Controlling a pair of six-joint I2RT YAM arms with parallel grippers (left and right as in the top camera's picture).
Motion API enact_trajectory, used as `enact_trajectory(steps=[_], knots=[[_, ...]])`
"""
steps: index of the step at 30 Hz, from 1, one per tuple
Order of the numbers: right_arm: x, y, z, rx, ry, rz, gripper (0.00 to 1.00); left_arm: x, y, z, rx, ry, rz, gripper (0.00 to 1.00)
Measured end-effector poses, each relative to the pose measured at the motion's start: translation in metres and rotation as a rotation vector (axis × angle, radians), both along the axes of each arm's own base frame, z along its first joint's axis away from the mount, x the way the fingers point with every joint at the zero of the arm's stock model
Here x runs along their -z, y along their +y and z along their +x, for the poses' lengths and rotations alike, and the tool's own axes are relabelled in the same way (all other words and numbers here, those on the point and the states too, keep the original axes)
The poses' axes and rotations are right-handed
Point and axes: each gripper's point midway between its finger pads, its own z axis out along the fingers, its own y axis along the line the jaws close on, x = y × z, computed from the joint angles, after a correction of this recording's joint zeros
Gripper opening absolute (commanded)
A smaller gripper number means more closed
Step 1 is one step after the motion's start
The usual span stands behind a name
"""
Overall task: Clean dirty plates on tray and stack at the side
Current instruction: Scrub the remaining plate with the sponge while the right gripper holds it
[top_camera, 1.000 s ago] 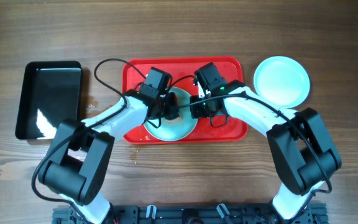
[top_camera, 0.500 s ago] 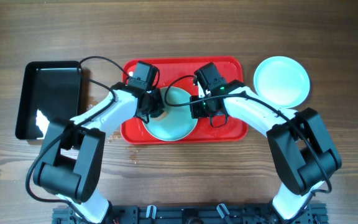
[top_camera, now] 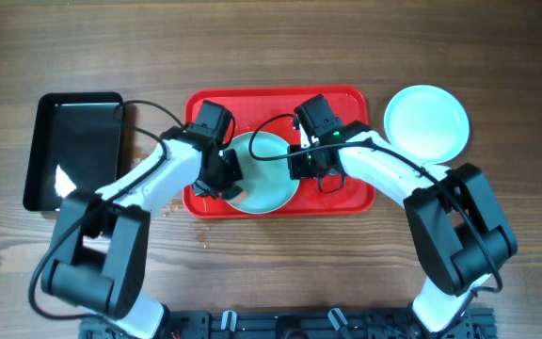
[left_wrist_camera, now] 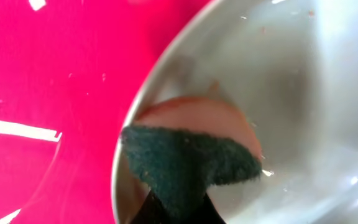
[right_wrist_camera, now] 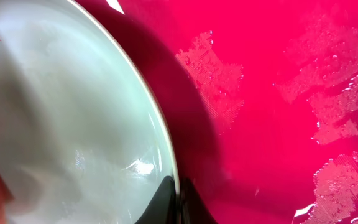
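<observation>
Red tray: the large flat red plastic rectangular tray [top_camera: 351, 104] with rounded corners and a raised rim is set at the middle of the brown wooden desk [top_camera: 271, 47].
Plate on tray: a pale aqua-white round shallow plate [top_camera: 266, 184] is lying in the tray's 6 o'clock half, and its lower edge reaches the tray's near rim.
Plate at the side: a second pale aqua-white round plate [top_camera: 426, 122] is placed on the desk at 2 o'clock of the red tray, just beside its corner. Whether it is one plate or a stack cannot be told.
Left jaws: they are pressed together on a dark green scouring pad [left_wrist_camera: 188, 165], which is held against the plate on the tray at its 9 o'clock side.
Sponge: the orange-pink sponge layer of the held pad is seen at the pad's upper edge.
Right jaws: they are pinched on the rim of the same plate at about 2 o'clock.
Tray surface: wet patches [right_wrist_camera: 213, 71] are spread over the red floor beside the plate.
Black tray: a smaller black rectangular tray [top_camera: 73, 151] is set at 9 o'clock of the red tray, well apart from it.
</observation>
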Motion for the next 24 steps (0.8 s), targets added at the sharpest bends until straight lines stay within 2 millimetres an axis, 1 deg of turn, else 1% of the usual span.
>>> enact_trajectory(steps=[3, 4, 5, 6, 9, 12, 15, 20, 24], knots=[[0.000, 0.000, 0.000, 0.000, 0.001, 0.000, 0.04, -0.010, -0.005, 0.008, 0.005, -0.056, -0.027, 0.04], [0.000, 0.000, 0.000, 0.000, 0.001, -0.001, 0.04, -0.014, -0.009, 0.013, 0.008, -0.085, -0.043, 0.04], [0.000, 0.000, 0.000, 0.001, 0.001, 0.000, 0.04, -0.019, -0.019, 0.019, 0.025, -0.123, -0.077, 0.04], [0.000, 0.000, 0.000, 0.003, 0.002, 0.000, 0.04, -0.021, -0.029, 0.020, 0.047, -0.138, -0.104, 0.04], [0.000, 0.000, 0.000, 0.008, 0.005, 0.000, 0.04, -0.025, -0.048, 0.025, 0.083, -0.184, -0.141, 0.04], [0.000, 0.000, -0.001, 0.011, 0.006, 0.000, 0.04, -0.024, -0.069, 0.025, 0.119, -0.203, -0.172, 0.04], [0.000, 0.000, -0.001, 0.011, 0.007, -0.001, 0.04, -0.014, -0.082, 0.021, 0.143, -0.193, -0.182, 0.04], [0.000, -0.001, -0.001, 0.011, 0.010, -0.002, 0.04, 0.003, -0.084, 0.020, 0.140, -0.163, -0.172, 0.04], [0.000, -0.001, -0.001, 0.011, 0.010, -0.002, 0.04, 0.004, -0.077, 0.020, 0.126, -0.154, -0.132, 0.04]])
